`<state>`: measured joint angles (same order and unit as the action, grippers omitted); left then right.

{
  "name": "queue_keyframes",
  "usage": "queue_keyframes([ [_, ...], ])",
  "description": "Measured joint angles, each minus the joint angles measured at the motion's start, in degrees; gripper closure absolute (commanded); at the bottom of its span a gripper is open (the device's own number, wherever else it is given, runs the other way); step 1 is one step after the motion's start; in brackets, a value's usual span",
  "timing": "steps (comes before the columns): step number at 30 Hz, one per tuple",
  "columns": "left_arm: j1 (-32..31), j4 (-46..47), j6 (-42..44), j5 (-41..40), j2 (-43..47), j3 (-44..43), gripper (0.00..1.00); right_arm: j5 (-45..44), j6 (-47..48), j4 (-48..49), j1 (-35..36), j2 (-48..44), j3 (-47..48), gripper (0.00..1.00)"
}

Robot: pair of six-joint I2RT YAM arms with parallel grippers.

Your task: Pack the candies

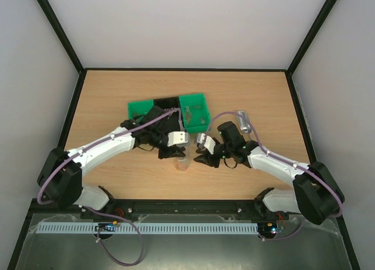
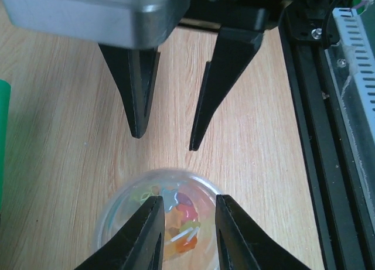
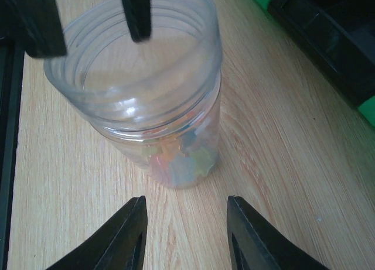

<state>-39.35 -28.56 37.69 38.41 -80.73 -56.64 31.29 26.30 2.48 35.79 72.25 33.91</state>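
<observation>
While the clear jar [image 1: 181, 163] stands upright on the table [image 1: 117, 94] between both arms, nearer than the green tray [image 1: 196, 103], the candies [image 3: 181, 159] lie in its bottom, filling little of it; the left gripper [image 2: 188, 198] hangs over the jar's mouth, fingers narrowed yet parted, clasping nothing; the right gripper [image 3: 185, 200] sits just right of the jar, spread and empty; with nothing bracing so light a jar, a left finger catching the rim could tip it and spill the sweets
</observation>
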Motion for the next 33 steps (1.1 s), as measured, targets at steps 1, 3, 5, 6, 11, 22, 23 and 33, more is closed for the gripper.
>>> queue_keyframes([
  [1, -0.33, 0.22, 0.00, -0.24, -0.68, -0.07, 0.73, 0.00, -0.02, -0.02, -0.11, -0.15, -0.07, 0.61],
  [3, -0.61, 0.13, 0.11, -1.03, -2.34, -0.46, 0.76, 0.00, -0.02, -0.04, -0.22, -0.31, -0.13, 0.61],
  [5, -0.87, -0.09, 0.85, -1.03, -3.63, -1.36, 0.77, 0.00, -0.02, -0.11, -0.33, -0.48, -0.13, 0.61],
  [6, -0.94, -0.61, 1.40, -1.36, -3.80, -1.75, 0.77, 0.02, -0.02, -0.20, -0.39, -0.66, -0.15, 0.60],
  [11, -0.98, -3.19, 3.72, -1.62, -3.10, -1.88, 0.66, 0.00, -0.15, -0.63, -0.70, -2.03, -0.33, 0.55],
  [22, 1.57, -5.29, 0.15, -2.86, -0.57, -4.07, 0.37, -0.20, -2.14, -0.59, -0.92, -4.39, -0.35, 0.19],
  [23, 1.95, -5.07, -0.37, -2.84, 0.17, -4.17, 0.31, -0.42, -2.47, -0.37, -0.92, -4.83, -0.35, 0.15],
  [33, 7.02, 3.56, -14.21, -7.30, 9.81, -4.26, 0.01, -7.50, -12.04, 8.17, -0.92, -9.66, -2.19, 0.01],
])
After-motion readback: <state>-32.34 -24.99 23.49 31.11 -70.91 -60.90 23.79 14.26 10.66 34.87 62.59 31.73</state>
